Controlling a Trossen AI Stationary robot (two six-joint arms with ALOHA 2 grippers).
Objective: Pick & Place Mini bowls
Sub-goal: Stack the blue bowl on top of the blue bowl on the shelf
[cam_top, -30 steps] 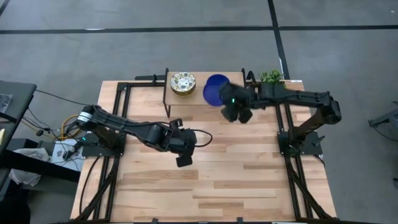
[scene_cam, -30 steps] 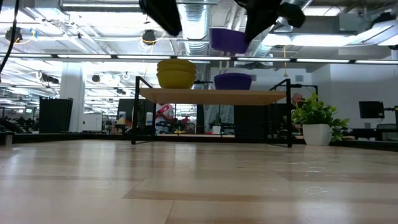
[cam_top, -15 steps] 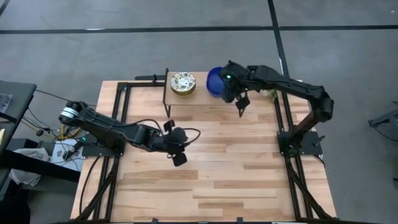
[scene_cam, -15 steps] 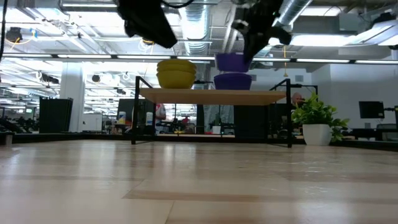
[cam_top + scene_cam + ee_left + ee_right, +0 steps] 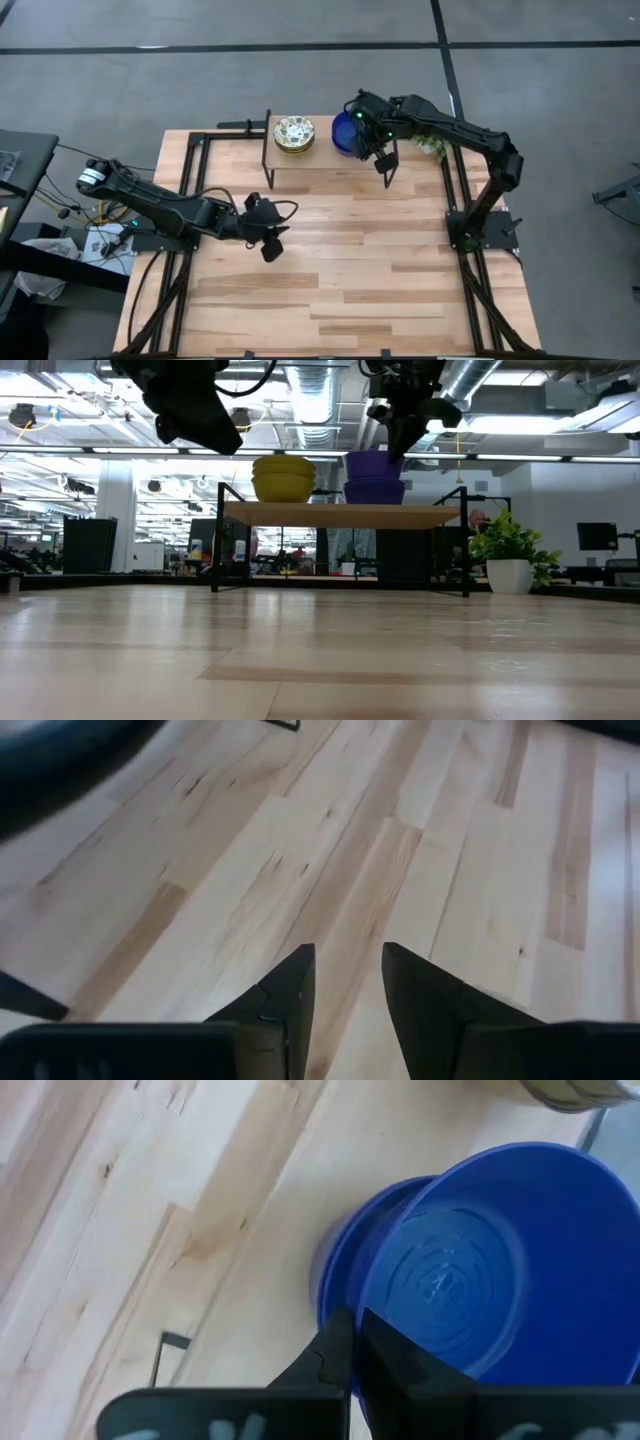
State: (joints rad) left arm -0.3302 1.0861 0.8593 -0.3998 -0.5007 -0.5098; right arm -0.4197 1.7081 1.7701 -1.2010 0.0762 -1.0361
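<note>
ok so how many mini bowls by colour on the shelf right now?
Blue bowls: 2 showing, stacked; the right gripper pinches the top one's rim.
Floral bowls: 2 showing, stacked.
Total: 4 showing on the shelf; nesting may hide more.
Left gripper waits open over the table.

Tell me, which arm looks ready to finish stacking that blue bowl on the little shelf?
The right. Its pincer is shut on the rim of the glossy cobalt-blue bowl, seemingly nested on another blue bowl on the raised wooden shelf. The left pincer hangs open over bare tabletop, far from the shelf.
</note>
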